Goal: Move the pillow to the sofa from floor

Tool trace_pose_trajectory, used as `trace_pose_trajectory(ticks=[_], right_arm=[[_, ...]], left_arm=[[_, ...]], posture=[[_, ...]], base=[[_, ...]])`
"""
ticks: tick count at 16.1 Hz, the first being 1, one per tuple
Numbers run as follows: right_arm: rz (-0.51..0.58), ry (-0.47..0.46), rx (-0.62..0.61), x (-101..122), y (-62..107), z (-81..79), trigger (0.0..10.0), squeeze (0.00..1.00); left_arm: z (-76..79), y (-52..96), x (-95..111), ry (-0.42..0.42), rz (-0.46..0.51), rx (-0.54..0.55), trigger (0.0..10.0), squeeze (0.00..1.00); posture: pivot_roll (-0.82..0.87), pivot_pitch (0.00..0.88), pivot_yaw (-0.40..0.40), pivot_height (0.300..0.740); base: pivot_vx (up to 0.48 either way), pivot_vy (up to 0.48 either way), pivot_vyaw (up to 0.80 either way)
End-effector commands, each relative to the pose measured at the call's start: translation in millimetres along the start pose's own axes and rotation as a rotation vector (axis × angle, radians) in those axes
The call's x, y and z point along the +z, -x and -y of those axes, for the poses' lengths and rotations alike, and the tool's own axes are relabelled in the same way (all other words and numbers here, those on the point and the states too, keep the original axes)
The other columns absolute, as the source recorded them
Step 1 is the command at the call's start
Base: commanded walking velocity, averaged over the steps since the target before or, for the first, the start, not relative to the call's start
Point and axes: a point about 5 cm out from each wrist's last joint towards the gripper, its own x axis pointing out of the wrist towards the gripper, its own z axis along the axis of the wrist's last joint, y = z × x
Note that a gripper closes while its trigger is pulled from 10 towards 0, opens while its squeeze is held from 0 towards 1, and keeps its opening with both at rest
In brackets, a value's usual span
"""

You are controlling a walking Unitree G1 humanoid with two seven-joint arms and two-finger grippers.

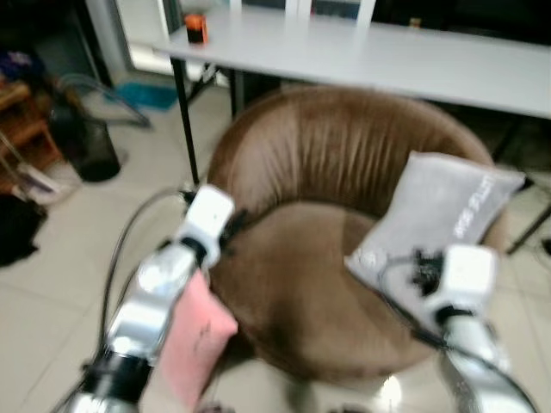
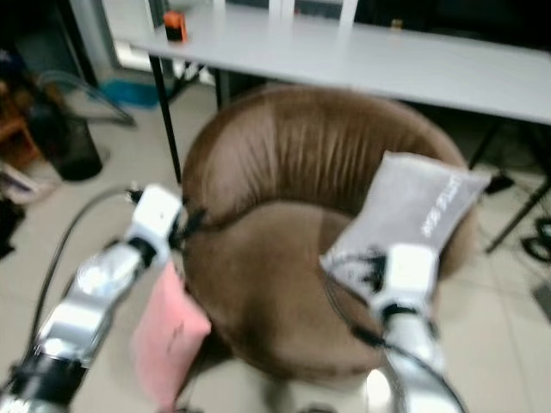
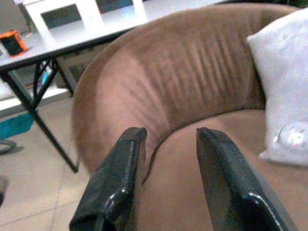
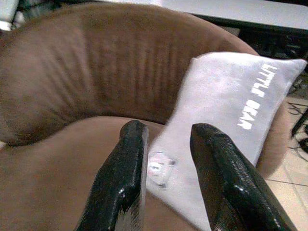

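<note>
A pink pillow (image 1: 200, 337) leans on the tiled floor against the front left of the round brown sofa (image 1: 318, 163), just under my left arm. A grey pillow (image 1: 448, 215) printed "LITTLE BEAR" stands on the seat at the right, propped on the backrest. My left gripper (image 3: 168, 137) is open and holds nothing; it hovers at the sofa's left rim, pointing across the seat. My right gripper (image 4: 166, 129) is open too, a short way in front of the grey pillow's (image 4: 226, 110) lower corner, over the seat.
A long grey table (image 1: 387, 53) stands right behind the sofa, with an orange object (image 1: 195, 27) near its left end and a black leg (image 1: 185, 120) beside the sofa. A black bin (image 1: 90, 148) and clutter sit at the far left. Tiled floor lies to the left.
</note>
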Motion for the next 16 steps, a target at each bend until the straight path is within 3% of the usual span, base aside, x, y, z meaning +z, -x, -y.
trace_pose_trajectory(ticks=[1, 7, 16], right_arm=[[0.010, -0.002, -0.036, 5, 0.7, 6.5, 10.0, 0.00], [-0.039, -0.048, -0.098, -2, 4.0, 11.5, 10.0, 0.00], [-0.065, -0.023, -0.088, -10, 12.8, 6.1, 10.0, 0.00]], left_arm=[[3.2, -2.8, 5, -0.005, 0.014, -0.006, 10.0, 0.00], [2.4, -6.5, 8, -0.027, 0.027, -0.012, 10.0, 0.00], [0.5, -5.4, 6, -0.043, 0.021, -0.031, 10.0, 0.00]], posture=[[0.01, 0.020, -0.037, 0.740], [0.02, 0.015, -0.041, 0.740], [0.01, 0.013, -0.021, 0.740]], base=[[0.000, 0.409, 0.00], [0.000, 0.407, -0.74], [0.000, 0.406, -0.80]])
